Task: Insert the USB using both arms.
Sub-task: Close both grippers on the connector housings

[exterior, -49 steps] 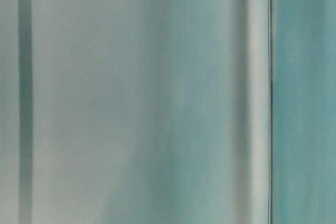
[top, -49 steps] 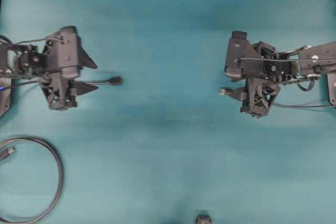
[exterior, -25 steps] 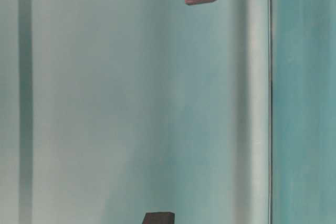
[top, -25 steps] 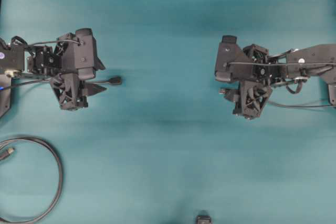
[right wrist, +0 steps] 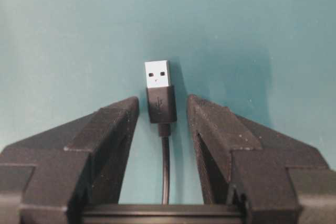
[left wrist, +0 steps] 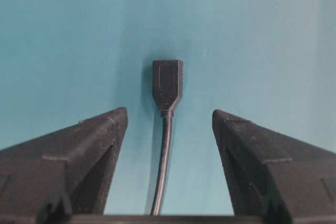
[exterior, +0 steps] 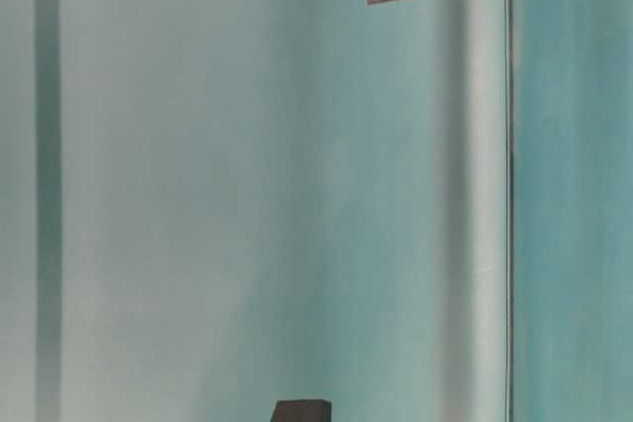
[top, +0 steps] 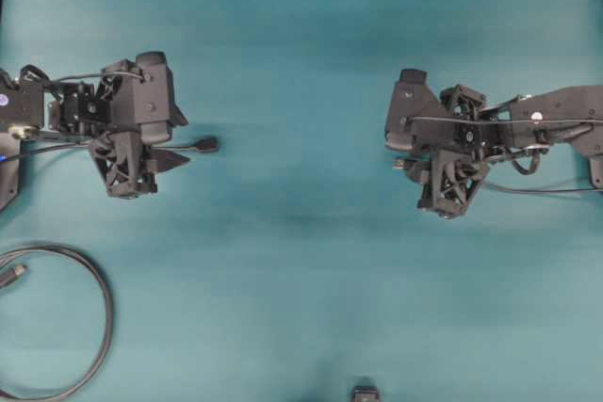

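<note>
Right end effector [right wrist: 163, 109]: jaws are being narrowed around the USB plug [right wrist: 159, 91] lying on the tabletop [top: 301, 63], not yet touching it. Left end effector [left wrist: 169, 121]: spread wide, straddling the socket end [left wrist: 167, 84]. Both grasps are judged pending.

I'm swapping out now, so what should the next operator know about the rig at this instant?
Left gripper: jaws wide open, astride the socket end, no contact.
Right gripper: jaws open, close on either side of the USB, no contact visible.
Both connectors lie on the table, far apart.
Done: both grippers lined up.
Left: grasp both, lift, mate them.
</note>
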`<state>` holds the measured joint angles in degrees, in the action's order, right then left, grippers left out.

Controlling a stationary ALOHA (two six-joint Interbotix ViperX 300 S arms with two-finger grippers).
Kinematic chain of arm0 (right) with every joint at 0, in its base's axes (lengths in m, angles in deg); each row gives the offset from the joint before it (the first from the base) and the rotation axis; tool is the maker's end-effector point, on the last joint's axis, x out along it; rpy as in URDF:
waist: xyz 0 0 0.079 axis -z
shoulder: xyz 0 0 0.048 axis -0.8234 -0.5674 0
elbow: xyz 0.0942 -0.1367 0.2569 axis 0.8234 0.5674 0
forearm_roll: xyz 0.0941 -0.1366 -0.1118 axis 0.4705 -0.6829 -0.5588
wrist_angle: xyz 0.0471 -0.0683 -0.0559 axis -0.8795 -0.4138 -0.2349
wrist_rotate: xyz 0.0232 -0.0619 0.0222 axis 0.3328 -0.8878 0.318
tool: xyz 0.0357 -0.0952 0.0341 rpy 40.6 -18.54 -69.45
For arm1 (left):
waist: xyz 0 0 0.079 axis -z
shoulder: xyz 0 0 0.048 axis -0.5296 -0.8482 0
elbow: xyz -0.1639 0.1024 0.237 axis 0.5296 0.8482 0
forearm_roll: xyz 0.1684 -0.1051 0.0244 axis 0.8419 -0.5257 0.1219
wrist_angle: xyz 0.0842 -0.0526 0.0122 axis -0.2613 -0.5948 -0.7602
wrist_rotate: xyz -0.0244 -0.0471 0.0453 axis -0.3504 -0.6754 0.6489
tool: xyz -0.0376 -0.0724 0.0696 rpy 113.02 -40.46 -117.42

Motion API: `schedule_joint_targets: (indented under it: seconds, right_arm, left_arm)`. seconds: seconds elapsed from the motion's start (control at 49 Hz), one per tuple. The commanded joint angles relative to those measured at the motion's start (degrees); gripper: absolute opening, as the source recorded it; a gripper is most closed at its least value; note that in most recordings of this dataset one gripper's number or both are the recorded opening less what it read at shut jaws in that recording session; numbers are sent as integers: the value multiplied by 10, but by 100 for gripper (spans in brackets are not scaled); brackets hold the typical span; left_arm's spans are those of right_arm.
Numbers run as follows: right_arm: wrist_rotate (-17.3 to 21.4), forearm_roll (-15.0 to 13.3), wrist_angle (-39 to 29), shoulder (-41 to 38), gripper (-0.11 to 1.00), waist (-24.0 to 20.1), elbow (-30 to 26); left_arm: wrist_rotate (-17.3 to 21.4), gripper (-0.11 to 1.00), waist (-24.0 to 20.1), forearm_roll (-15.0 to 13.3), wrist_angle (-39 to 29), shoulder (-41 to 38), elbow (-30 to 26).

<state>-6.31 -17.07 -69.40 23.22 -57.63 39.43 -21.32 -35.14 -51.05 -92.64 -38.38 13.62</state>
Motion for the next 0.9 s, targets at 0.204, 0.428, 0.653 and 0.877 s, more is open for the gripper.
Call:
schedule_joint_targets:
  seconds: [0.204, 0.428, 0.653, 0.877]
  right_arm:
    - [3, -1, -2, 4, 46, -16, 9]
    - [3, -1, -2, 4, 43, -20, 11]
    - [2, -1, -2, 4, 29, -24, 13]
    - [-1, -1, -27, 4, 22, -27, 11]
  left_arm:
    - [-3, 79, 1, -1, 2, 4, -8]
    - [-1, 79, 1, -1, 3, 4, -8]
    - [0, 79, 1, -1, 2, 4, -8]
    - [0, 79, 2, 0, 2, -5, -10]
